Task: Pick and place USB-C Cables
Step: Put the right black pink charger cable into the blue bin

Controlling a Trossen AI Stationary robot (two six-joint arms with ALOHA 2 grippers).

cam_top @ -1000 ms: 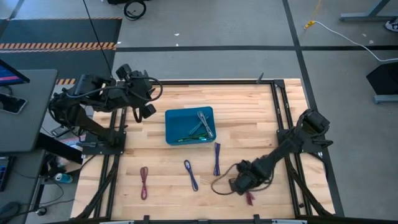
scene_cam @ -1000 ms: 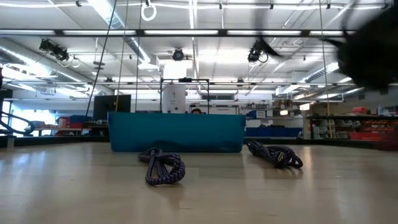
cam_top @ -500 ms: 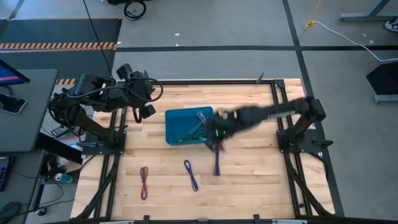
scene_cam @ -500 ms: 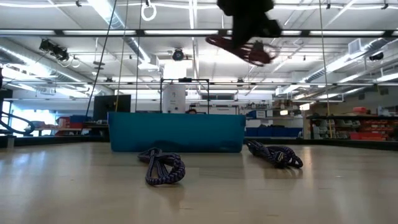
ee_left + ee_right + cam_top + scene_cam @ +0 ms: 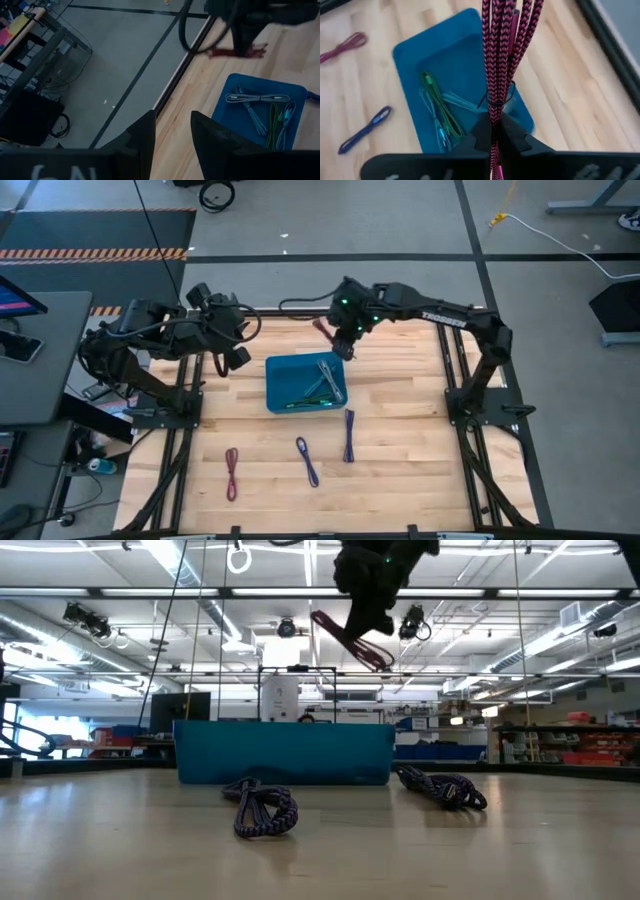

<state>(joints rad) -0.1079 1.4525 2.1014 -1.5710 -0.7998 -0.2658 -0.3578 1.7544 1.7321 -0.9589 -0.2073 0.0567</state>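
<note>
- Maroon braided USB-C cable, folded into a narrow bundle, is pinched in the right gripper, whose two dark fingers are closed tight on its lower end.
- In the high view the right gripper hangs in the air at the far edge of the blue tray, the arm stretched across the table from the right side.
- From table height the bundle dangles slantwise below the gripper, well above the tray wall.
- Inside the tray lie a grey cable, a green cable and a teal cable, overlapping one another.
- On the wooden tabletop on the near side of the tray rest three more bundles: a blue-purple cable just beside the tray's near right corner, another blue-purple cable further forward, and a magenta cable off to the left, each apart from the others.
- Left gripper waits beyond the tray's left side, fingers partly apart with nothing between them.
</note>
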